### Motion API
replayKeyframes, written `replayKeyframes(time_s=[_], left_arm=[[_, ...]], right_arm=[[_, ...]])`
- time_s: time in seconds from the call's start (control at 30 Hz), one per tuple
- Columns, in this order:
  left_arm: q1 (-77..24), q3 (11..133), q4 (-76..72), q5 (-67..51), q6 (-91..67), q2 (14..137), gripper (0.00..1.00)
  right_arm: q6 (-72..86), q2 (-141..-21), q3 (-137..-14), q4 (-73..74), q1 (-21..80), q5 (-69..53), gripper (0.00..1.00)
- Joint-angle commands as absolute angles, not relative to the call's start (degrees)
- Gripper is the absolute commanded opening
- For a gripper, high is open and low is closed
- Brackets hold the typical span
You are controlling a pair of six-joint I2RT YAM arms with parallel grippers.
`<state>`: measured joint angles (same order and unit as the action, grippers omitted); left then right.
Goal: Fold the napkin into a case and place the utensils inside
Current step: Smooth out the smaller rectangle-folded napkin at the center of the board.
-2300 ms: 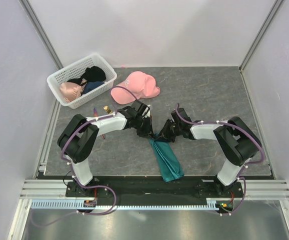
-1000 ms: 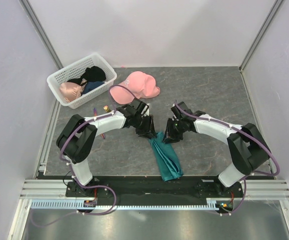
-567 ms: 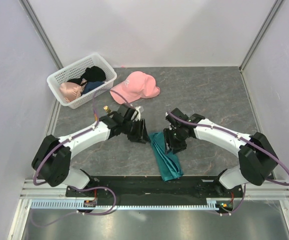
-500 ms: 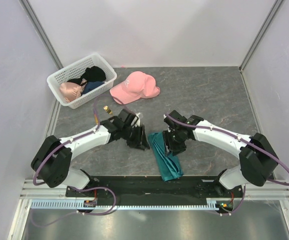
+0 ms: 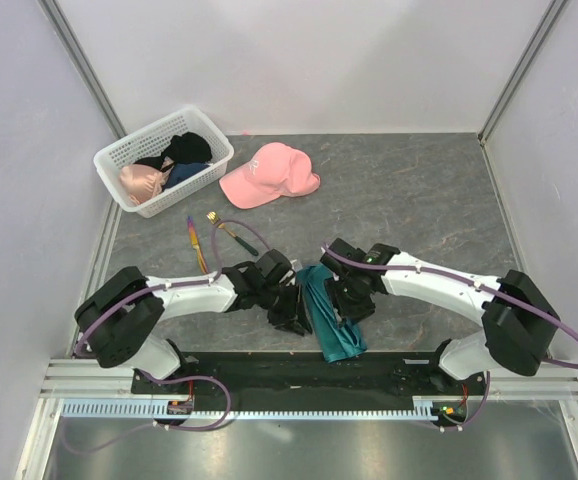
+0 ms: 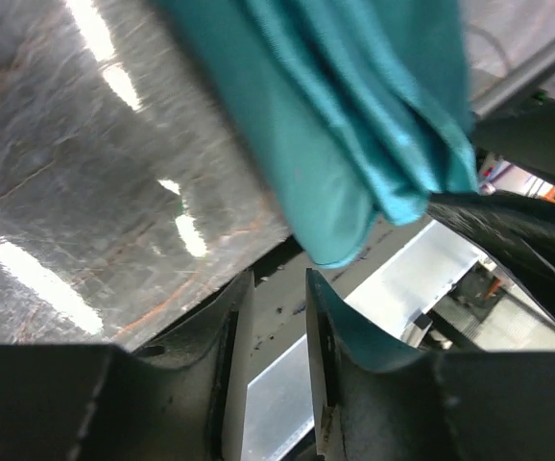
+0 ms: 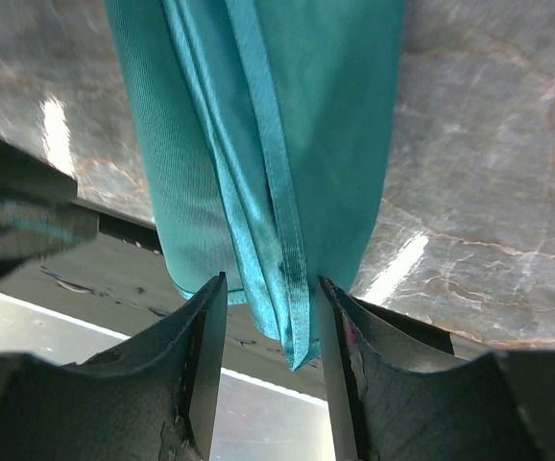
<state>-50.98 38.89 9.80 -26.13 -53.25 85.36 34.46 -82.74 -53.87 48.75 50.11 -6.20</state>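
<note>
The napkin [image 5: 335, 336] lies as a narrow, layered teal strip reaching the table's near edge. My left gripper [image 5: 291, 312] sits low beside its left side. In the left wrist view this gripper [image 6: 270, 288] is open with nothing between its fingers, and the napkin [image 6: 335, 125] lies just beyond the tips. My right gripper [image 5: 349, 305] is on the strip's right side. It [image 7: 268, 288] stands open astride the napkin's [image 7: 258, 144] near end, with folded layers between the fingers. The fork [image 5: 225, 230] and the purple-and-orange piece [image 5: 196, 243], the utensils, lie at the left, apart from both grippers.
A pink cap [image 5: 269, 175] lies at the back centre. A white basket [image 5: 119, 152] holding clothes stands at the back left. The black base rail [image 5: 269, 368] runs just past the napkin's near end.
Both grippers have moved from the napkin's far end toward the near edge, along either side of it. The right jaws have widened and the left ones widened a little.
</note>
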Motion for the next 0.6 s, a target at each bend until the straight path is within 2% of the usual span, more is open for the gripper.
replayKeyframes(time_s=[0.0, 0.57], left_arm=[[-51.5, 36.48, 4.84, -25.67, -58.8, 86.84, 0.34], [-53.61, 35.07, 1.85, -23.99, -62.66, 87.36, 0.34]], right_arm=[[34.98, -82.09, -52.39, 47.73, 52.2, -4.48, 0.5], [38.5, -90.26, -55.63, 47.63, 60.11, 5.53, 0.51]])
